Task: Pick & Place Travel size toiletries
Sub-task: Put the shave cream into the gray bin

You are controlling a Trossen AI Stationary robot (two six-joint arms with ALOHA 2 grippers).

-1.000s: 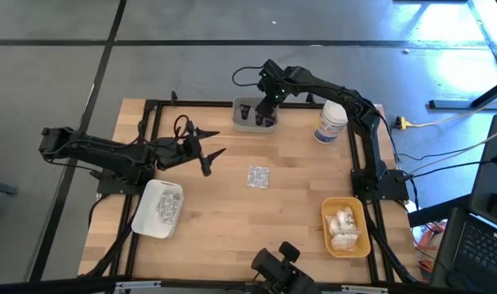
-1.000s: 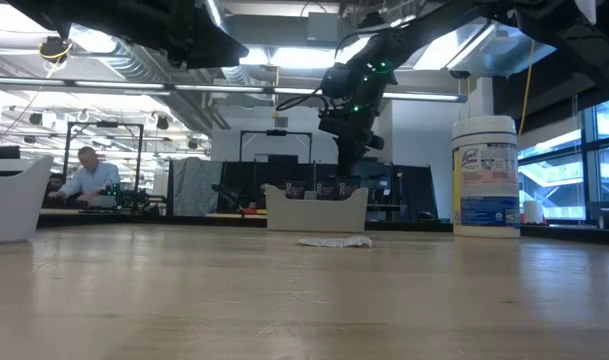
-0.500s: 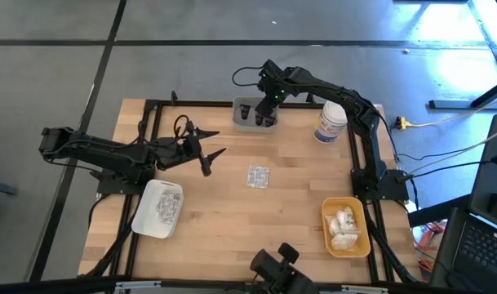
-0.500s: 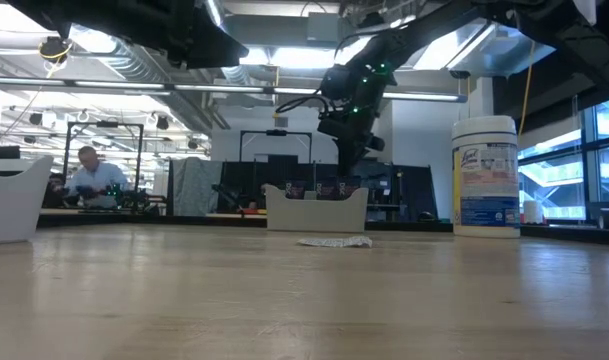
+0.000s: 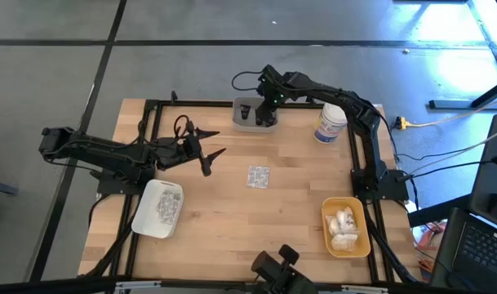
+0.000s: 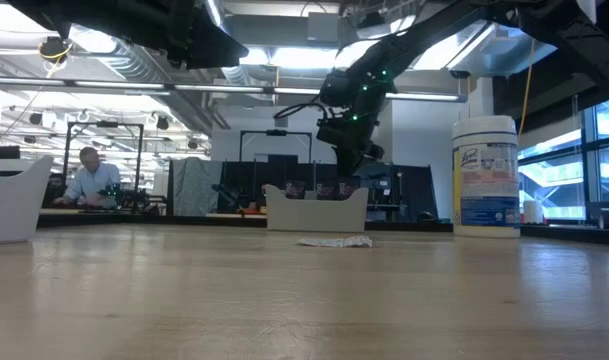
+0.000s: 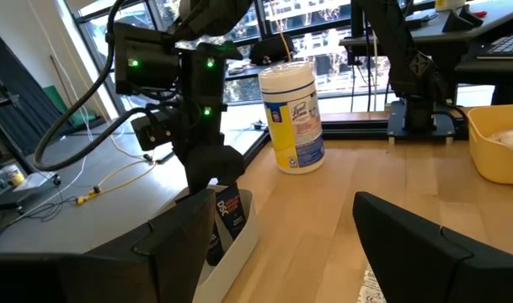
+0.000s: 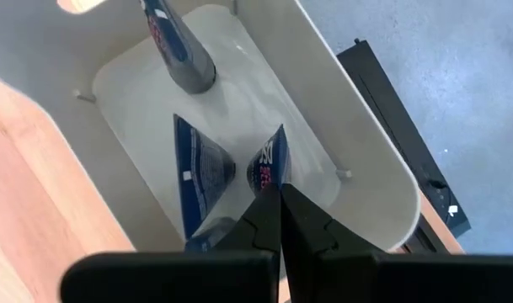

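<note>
Nearest us along the front of the table (image 5: 232, 220) we see a white tray (image 5: 157, 208) of silvery packets on the left and a yellow tray (image 5: 346, 227) of white puffy bundles on the right. One silvery packet (image 5: 259, 176) lies flat on the bare wood near the middle, apart from both trays.

Left of the middle, the left gripper (image 5: 211, 153) hangs over the table with its two fingers spread wide and nothing between them.

At the far edge stands the grey tray (image 5: 246, 124), with the white jar (image 5: 331, 122) to its right. The right gripper (image 5: 268, 108) hovers over this tray. In its wrist view its fingers (image 8: 264, 215) are pressed together with almost no gap, and we see their tips at the flat end of a dark tube (image 8: 269, 162); whether they actually pinch it we cannot tell. A second tube (image 8: 199, 172) leans beside it, and a third (image 8: 179, 46) stands farther along the tray.
</note>
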